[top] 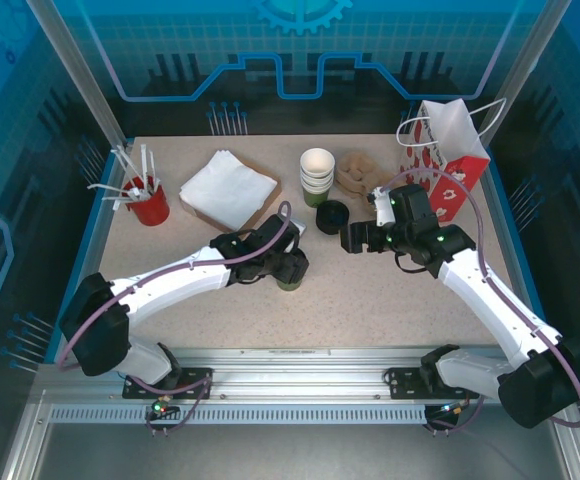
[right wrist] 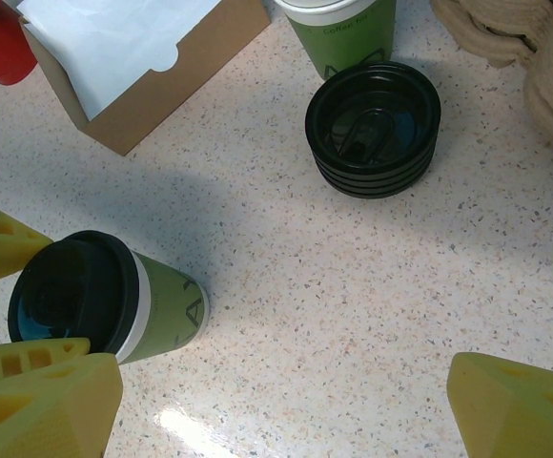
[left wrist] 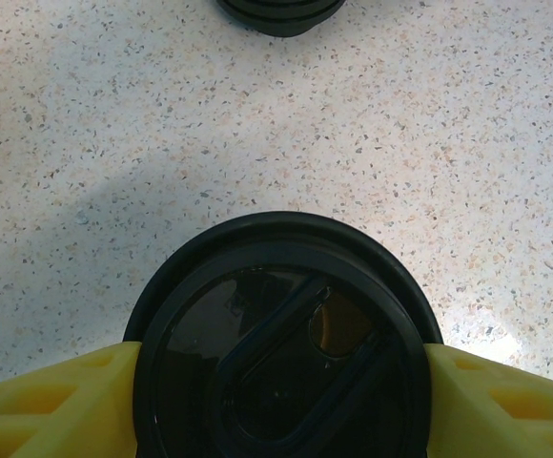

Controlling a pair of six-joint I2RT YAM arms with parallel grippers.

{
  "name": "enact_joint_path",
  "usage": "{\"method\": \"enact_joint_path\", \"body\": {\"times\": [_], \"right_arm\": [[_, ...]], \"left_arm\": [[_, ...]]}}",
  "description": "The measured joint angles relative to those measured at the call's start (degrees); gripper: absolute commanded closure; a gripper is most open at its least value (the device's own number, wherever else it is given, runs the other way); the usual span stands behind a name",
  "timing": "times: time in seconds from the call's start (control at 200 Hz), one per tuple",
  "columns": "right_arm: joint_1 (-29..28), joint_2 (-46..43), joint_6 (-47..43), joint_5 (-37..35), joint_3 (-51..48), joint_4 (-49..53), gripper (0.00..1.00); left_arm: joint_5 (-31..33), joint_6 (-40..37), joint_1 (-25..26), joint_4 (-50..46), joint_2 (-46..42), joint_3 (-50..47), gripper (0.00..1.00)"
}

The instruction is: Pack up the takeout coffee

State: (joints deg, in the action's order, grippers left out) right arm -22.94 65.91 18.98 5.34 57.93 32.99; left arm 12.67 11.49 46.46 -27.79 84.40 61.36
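The takeout coffee (top: 288,281) is seen standing on the speckled worktop (top: 370,300), a little toward 6 o'clock from the middle, with its black lid fitted on. It is held by the left gripper (top: 290,266): in the left wrist view the yellow fingers (left wrist: 57,405) are pressed against the lid at 9 and 3 o'clock, with nothing else between them. In the right wrist view the green side of the cup and the white band under the lid are shown, and the base is seen resting on the worktop.

The right gripper (top: 353,238) is held near the coffee, at about 2 o'clock from it. Its fingers (right wrist: 515,405) are spread wide apart, and nothing is gripped between them.

A loose stack of black lids (right wrist: 372,129) is placed at 1 o'clock from the coffee, apart from it. Just beyond it, toward 12 o'clock, a stack of lidless cups (top: 317,175) is found, with a brown pulp carrier (top: 355,172) just beside it at 3 o'clock. A red-and-white gift bag (top: 448,160) is stood at the 2 o'clock corner of the worktop. A pile of white napkins (top: 228,188) is laid at 11 o'clock, and a red cup (top: 148,203) filled with white sticks is set at 10 o'clock
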Motion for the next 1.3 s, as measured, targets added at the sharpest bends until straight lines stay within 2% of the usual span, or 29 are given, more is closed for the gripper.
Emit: {"method": "enact_joint_path", "body": {"times": [0.4,0.845,1.096,1.301], "right_arm": [[0.00,0.00,0.00,0.00,0.00,0.00,0.10],[-0.31,0.00,0.02,-0.35,-1.03,0.04,0.10],[-0.37,0.04,0.02,-0.44,-1.38,-0.02,0.10],[-0.57,0.11,0.02,-0.44,-1.38,0.00,0.10]], "left_arm": [[0.00,-0.02,0.28,-0.26,0.11,0.00,0.31],[0.63,1.14,0.66,-1.73,1.16,0.94,0.38],[4.68,2.10,2.73,-1.66,2.23,0.87,0.41],[4.13,2.12,2.36,-1.68,2.36,0.92,0.43]]}}
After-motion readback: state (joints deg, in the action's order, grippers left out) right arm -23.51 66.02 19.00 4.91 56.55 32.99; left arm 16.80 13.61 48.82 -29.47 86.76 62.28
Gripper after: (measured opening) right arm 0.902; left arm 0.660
